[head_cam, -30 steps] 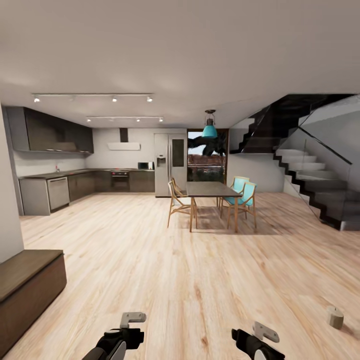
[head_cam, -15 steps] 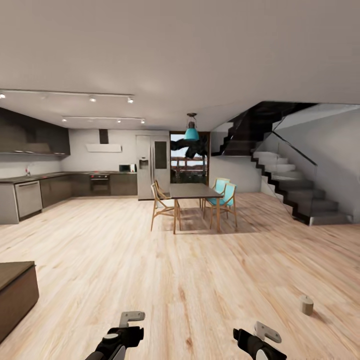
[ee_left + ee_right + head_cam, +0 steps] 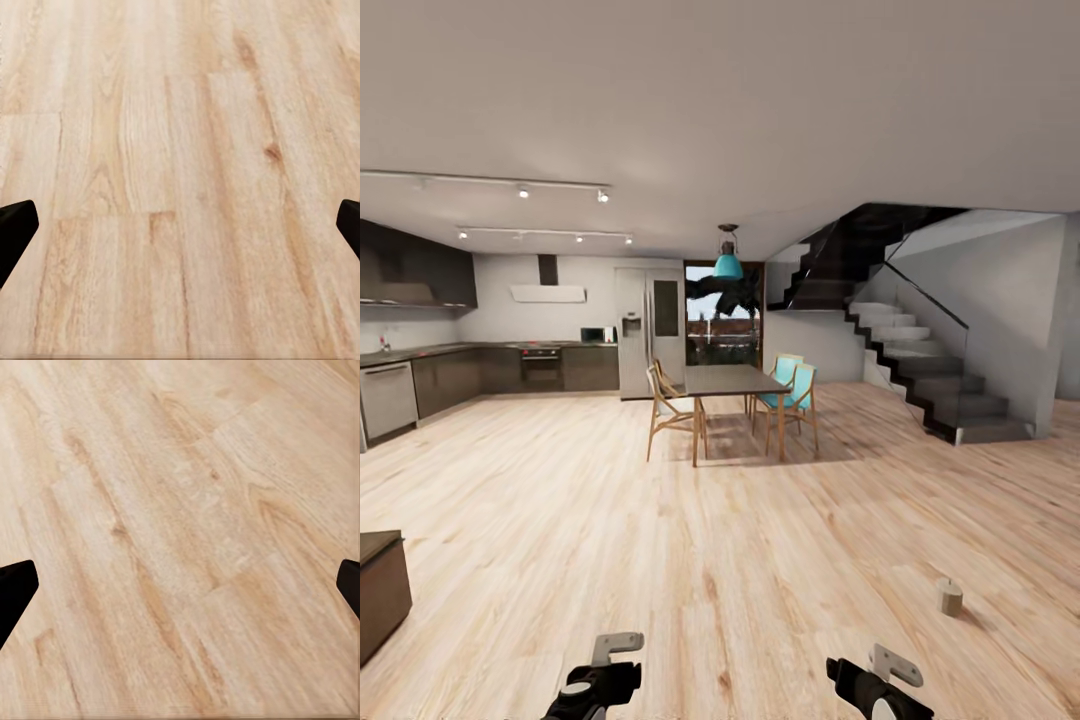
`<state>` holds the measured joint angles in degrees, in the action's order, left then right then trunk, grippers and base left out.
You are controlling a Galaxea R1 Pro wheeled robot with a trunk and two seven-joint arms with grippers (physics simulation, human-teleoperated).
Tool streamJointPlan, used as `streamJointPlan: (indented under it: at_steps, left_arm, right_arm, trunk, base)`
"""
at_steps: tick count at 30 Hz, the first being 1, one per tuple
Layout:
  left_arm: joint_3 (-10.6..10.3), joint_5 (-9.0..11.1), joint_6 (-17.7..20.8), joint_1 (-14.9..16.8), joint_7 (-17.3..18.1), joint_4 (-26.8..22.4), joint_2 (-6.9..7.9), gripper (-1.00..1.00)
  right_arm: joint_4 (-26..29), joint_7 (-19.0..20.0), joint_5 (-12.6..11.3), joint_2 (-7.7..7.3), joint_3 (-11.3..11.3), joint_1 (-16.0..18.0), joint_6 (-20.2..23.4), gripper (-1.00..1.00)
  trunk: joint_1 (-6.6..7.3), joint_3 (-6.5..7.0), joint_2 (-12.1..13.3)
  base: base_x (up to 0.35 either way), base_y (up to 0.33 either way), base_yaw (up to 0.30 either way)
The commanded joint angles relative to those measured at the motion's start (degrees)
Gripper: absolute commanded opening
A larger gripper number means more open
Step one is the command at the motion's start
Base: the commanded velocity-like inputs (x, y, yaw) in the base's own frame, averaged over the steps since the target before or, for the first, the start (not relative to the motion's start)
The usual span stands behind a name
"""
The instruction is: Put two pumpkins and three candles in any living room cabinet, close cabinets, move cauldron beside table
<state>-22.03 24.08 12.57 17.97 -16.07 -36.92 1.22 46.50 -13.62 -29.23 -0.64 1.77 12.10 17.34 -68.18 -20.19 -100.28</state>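
Note:
One beige candle (image 3: 948,597) stands upright on the light plank floor at the lower right, ahead of and to the right of my right gripper (image 3: 872,682). The end of the low dark brown cabinet (image 3: 380,592) pokes in at the lower left edge, its front shut. My left gripper (image 3: 603,674) hangs low at the bottom of the head view. In each wrist view the black fingertips (image 3: 15,229) (image 3: 15,589) sit far apart with only bare floor between them, so both grippers are open. The pumpkins, the cauldron and the table are out of view.
A wooden dining set (image 3: 732,400) with teal chairs stands mid-room ahead. The dark kitchen counter (image 3: 450,375) and fridge (image 3: 648,330) line the far left wall. A staircase (image 3: 920,370) rises at the right. Open plank floor (image 3: 720,540) lies between.
The head camera has swung to the right, so the cabinet has slid almost out at the left and the candle sits further left in the picture. Both grippers keep their pose.

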Motion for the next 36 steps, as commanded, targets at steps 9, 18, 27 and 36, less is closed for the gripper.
streamJointPlan:
  at_steps: [9, 18, 27, 36]
  left_arm:
    - [-0.5, 0.5, 0.1, 0.1, -0.6, 0.1, 0.03, 1.00]
    - [-0.4, 0.6, 0.1, 0.1, -0.5, 0.1, -0.01, 1.00]
    - [-0.4, 0.7, 0.5, 0.1, -0.5, 0.1, -0.08, 1.00]
    - [-0.4, 0.8, 0.7, 0.1, -0.6, 0.1, -0.08, 1.00]
  right_arm:
    - [0.1, -0.5, -0.4, -0.04, 0.2, 0.0, 0.4, 1.00]
    - [0.1, -0.4, -0.4, -0.06, 0.2, 0.0, 0.4, 1.00]
    - [0.1, -0.4, -0.4, -0.04, 0.2, 0.0, 0.4, 1.00]
    - [0.1, -0.3, -0.4, 0.02, 0.3, 0.0, 0.3, 1.00]
  trunk:
    - [0.00, -0.92, 0.0]
    - [0.00, -1.78, 0.0]
    - [1.32, -1.56, 2.4]
    - [3.30, -0.80, 6.0]
  base:
    - [0.000, 0.000, -0.002]
    - [0.000, 0.000, 0.000]
    - [0.000, 0.000, 0.000]
    - [0.000, 0.000, 0.000]
